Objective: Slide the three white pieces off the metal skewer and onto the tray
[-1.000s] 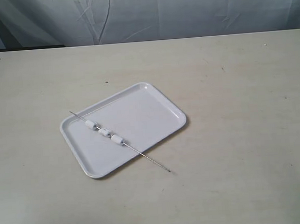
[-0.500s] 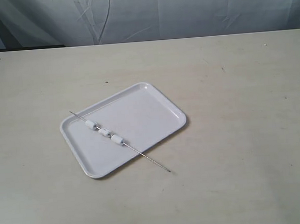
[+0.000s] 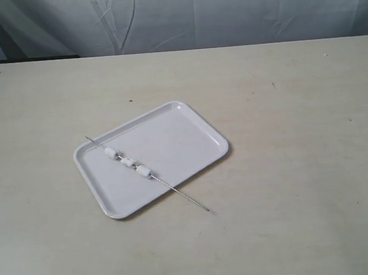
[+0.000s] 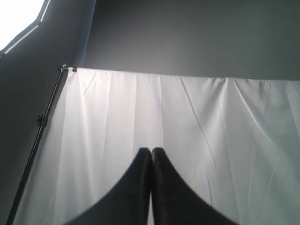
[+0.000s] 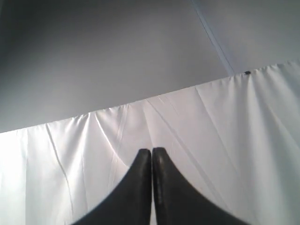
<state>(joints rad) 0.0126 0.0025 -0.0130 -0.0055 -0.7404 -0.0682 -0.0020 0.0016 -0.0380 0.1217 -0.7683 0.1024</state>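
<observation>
A white tray [image 3: 171, 138] lies at the middle of the beige table in the exterior view. The thin metal skewer [image 3: 179, 192] rests slantwise across the tray's near left part, one end over the left rim, the other out on the table. Three white pieces are threaded on it in a row: one [image 3: 111, 153], one [image 3: 128, 161] and one [image 3: 144, 172]. Neither arm shows in the exterior view. My left gripper [image 4: 151, 151] is shut and empty, aimed at a white curtain. My right gripper [image 5: 152, 151] is likewise shut on nothing, facing the curtain.
The beige table [image 3: 301, 166] spreads wide on all sides of the tray. A pale curtain [image 3: 225, 13] hangs behind its far edge. A dark stand pole [image 4: 37, 140] holds the curtain in the left wrist view.
</observation>
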